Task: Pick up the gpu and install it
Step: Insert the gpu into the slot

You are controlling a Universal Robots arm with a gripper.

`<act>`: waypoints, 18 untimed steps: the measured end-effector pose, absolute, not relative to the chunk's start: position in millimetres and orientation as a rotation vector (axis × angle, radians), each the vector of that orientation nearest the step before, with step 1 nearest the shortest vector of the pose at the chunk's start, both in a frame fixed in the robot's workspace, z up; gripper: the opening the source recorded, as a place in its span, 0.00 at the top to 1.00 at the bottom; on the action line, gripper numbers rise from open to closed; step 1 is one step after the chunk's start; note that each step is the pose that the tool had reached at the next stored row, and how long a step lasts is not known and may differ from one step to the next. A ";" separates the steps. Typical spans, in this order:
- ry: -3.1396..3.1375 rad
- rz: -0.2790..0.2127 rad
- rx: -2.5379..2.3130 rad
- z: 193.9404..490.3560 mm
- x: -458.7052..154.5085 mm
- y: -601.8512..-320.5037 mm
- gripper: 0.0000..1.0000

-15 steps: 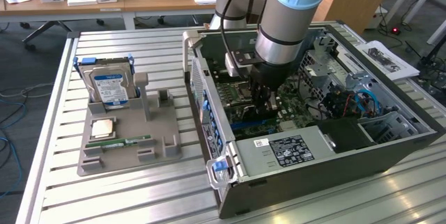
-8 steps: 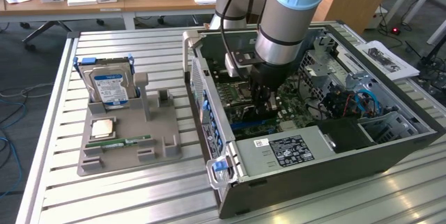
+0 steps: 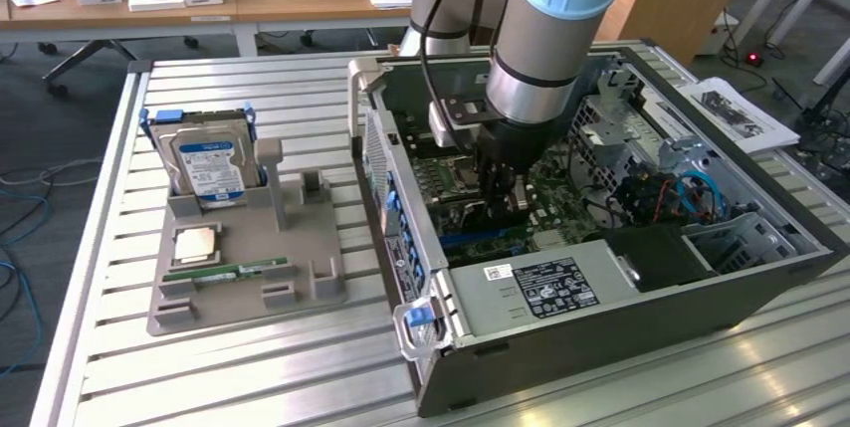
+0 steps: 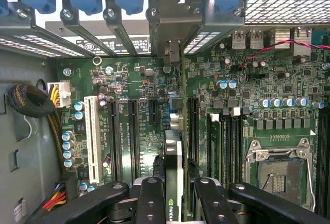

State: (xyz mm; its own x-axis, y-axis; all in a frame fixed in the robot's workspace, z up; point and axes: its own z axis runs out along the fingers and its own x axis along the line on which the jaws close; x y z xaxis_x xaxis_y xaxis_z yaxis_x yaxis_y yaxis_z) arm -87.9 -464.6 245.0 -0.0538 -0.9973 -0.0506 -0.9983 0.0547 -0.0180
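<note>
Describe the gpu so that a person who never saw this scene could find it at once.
Look inside the open grey case, where the arm reaches down to the green motherboard. The gpu is the thin dark card standing on edge between the fingers of the gripper. Unlike the slots beside it, it rises above the board and bears a green logo.

Exterior view high, angled down on computer case (image 3: 638,347), wrist view close inside, both showing motherboard (image 4: 268,79)

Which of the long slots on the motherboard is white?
The slot nearest the white plug with yellow wires. The other long slots are black, including those nearer the gripped graphics card.
</note>
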 end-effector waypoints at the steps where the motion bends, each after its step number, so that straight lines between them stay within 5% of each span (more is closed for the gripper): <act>1: 2.245 0.034 -2.126 245.0 -87.9 -464.6 0.73; 18: 2.245 0.034 -2.126 249.2 -87.9 -464.5 0.73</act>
State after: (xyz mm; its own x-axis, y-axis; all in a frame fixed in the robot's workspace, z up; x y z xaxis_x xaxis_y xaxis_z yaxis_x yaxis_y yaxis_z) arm -87.9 -464.5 249.2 -0.0538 -0.9972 -0.0512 -0.9983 0.0548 -0.0182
